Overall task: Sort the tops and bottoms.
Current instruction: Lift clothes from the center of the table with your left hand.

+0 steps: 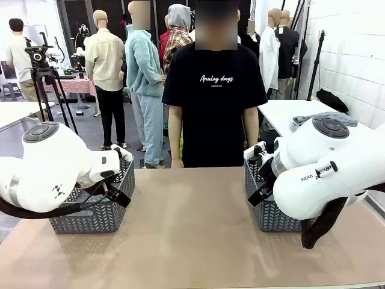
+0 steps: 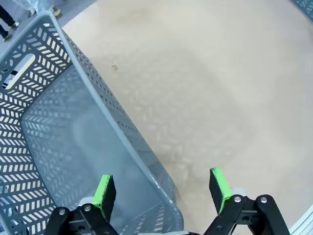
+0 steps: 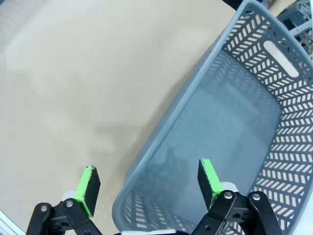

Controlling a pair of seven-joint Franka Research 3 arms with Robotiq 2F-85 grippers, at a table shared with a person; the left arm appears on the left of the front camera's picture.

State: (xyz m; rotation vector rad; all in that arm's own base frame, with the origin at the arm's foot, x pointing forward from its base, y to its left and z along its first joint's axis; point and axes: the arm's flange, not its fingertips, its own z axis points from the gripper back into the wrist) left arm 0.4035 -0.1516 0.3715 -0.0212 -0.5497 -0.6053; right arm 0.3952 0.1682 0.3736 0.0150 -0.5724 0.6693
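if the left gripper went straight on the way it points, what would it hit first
Probably the grey basket: the open left gripper straddles its side wall, one pad above its inside, the other above the table. Depth is unclear.

A person (image 1: 214, 102) stands beyond 2 grey baskets (image 1: 90, 218) on the table (image 1: 192, 241).

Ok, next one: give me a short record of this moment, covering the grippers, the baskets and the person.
Left gripper: open, holding nothing, above the left basket's rim
Right gripper: open, holding nothing, above the right basket's rim
Baskets: grey, bare bottoms showing
Table: tan
Person: standing at the far side, arms down
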